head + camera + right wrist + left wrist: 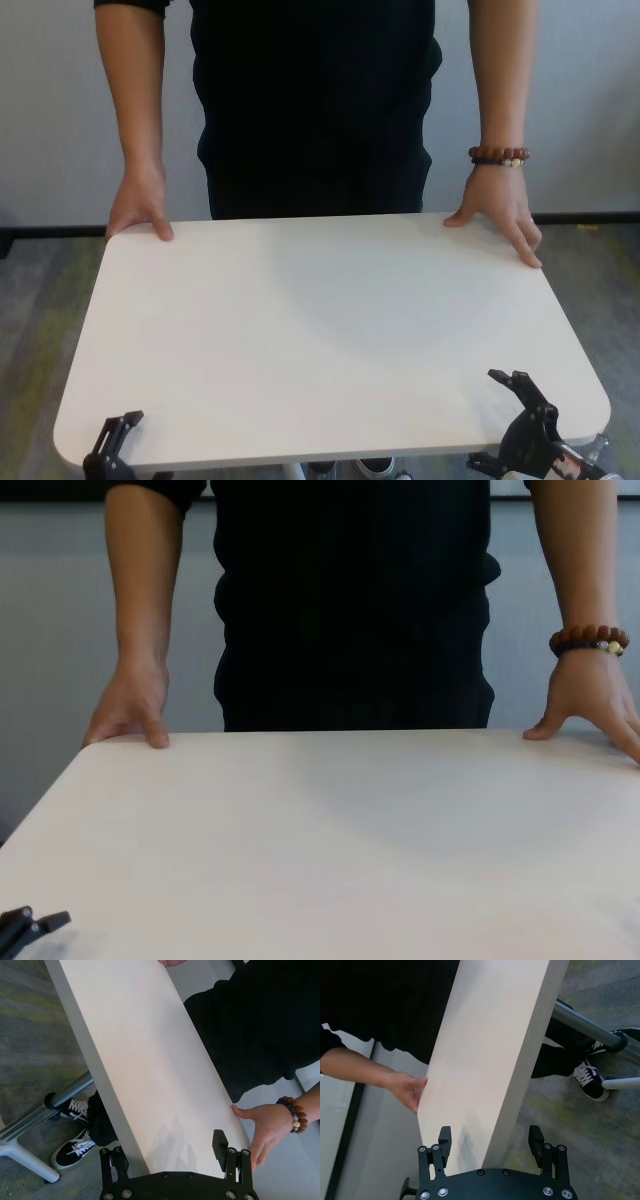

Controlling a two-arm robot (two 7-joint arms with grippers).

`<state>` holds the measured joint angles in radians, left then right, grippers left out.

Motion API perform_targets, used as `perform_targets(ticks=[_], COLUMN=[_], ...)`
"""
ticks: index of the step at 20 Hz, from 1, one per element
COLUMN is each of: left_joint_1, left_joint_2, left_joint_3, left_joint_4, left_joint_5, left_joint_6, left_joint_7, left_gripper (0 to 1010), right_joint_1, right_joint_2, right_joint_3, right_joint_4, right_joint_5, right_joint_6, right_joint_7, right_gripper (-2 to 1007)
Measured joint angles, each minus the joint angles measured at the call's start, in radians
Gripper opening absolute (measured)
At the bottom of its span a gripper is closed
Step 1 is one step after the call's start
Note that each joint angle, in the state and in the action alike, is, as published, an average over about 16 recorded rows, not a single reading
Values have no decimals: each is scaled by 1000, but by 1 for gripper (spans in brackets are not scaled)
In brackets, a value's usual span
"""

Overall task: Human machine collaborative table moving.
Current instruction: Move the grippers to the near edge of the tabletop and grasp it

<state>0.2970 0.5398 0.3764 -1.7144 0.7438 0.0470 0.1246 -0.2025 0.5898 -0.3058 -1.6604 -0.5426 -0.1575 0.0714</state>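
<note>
Two grippers are set at the near edge of the table (pixel 330 330), which fills the middle and lower part of the head view, its far edge held by the human (pixel 315 100) standing at the top of the frame. The left gripper (pixel 112 440) is seen at the lower left corner, the right gripper (pixel 520 415) at the lower right; both sets of jaws stand wide, one finger above the tabletop and one below, straddling the thin edge without being closed on it. This is confirmed in the wrist views, where clear gaps are visible between the fingers and the board.

A slip is the main risk judged from here: if the table were lifted or pushed by the person before the jaws are clamped, the edge could slide out of the open fingers, or the near side could drop and tilt. Uneven closing of the two grippers could also twist the board on its grey pole leg (pixel 580 1022).

The person's hands are laid over the far corners, thumbs on top. A beaded bracelet (pixel 498 155) is worn on the wrist at the upper right.
</note>
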Motion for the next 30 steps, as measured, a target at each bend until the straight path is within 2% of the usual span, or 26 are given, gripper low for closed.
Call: perform_targets(ticks=[5,12,19,23,30], left_joint_1=[0,-8,-16,-16,-9], left_joint_2=[-13,-43,-67,-73,-82], left_joint_3=[2,18,34,34,22], left_joint_4=[5,23,44,50,54], left_joint_5=[45,155,252,279,288], left_joint_6=[10,48,83,90,83], left_joint_7=[32,93,128,125,115], left_gripper=[1000,1000,1000,1000,1000], right_joint_1=[0,0,0,0,0], right_joint_2=[0,0,0,0,0], right_joint_3=[0,0,0,0,0], right_joint_4=[0,0,0,0,0], right_joint_5=[0,0,0,0,0], right_joint_6=[0,0,0,0,0], right_joint_7=[0,0,0,0,0], right_gripper=[1001,1001,1001,1001,1001])
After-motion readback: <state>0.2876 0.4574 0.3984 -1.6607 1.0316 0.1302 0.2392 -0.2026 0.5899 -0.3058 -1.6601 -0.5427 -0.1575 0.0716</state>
